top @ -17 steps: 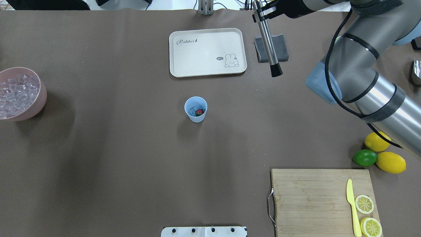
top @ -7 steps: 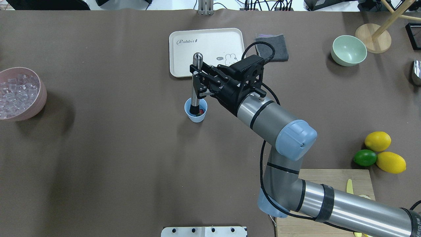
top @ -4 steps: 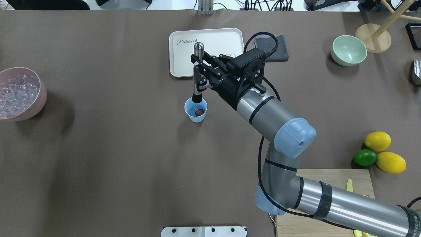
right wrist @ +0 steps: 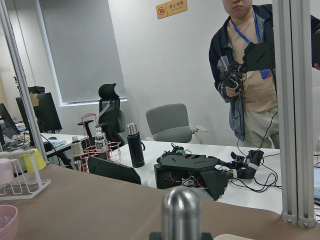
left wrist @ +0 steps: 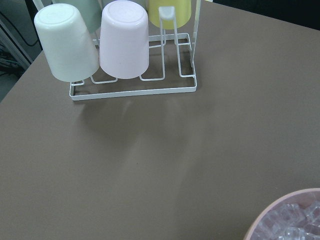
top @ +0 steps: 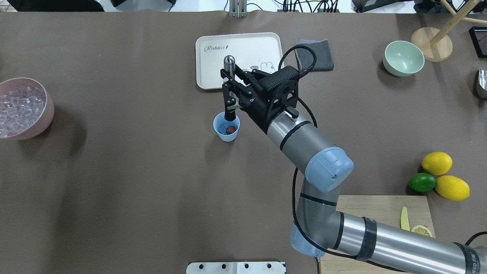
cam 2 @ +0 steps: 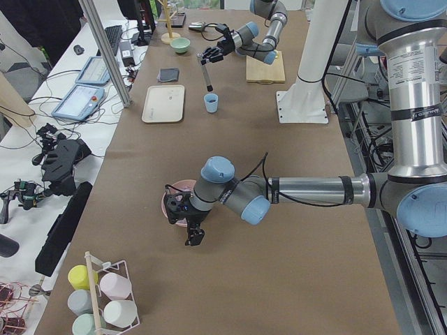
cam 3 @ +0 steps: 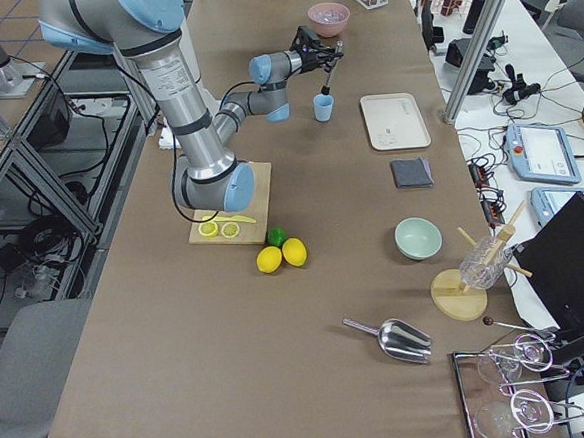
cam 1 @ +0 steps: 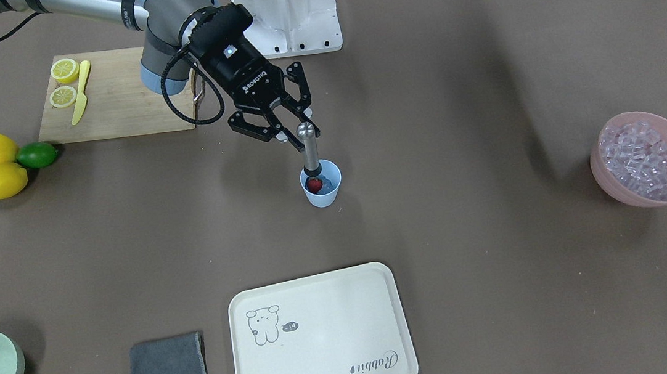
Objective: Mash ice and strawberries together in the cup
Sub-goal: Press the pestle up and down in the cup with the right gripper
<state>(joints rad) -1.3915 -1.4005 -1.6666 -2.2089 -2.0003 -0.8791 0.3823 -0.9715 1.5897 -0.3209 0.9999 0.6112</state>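
One strawberry [top: 230, 130] lies in the cup [top: 224, 136] just below the right gripper [top: 228, 89], clenched on the upright muddler [top: 229, 61].

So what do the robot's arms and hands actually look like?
The right arm and left arm are silver tubes with pale blue joint caps. The right arm has black bands and a looping black cable. The right hand is black, two-fingered, marked ROBOTIQ in white; the left hand is black too.

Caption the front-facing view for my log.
Right gripper holds a muddler upright, tip at the cup's mouth, above the strawberry.
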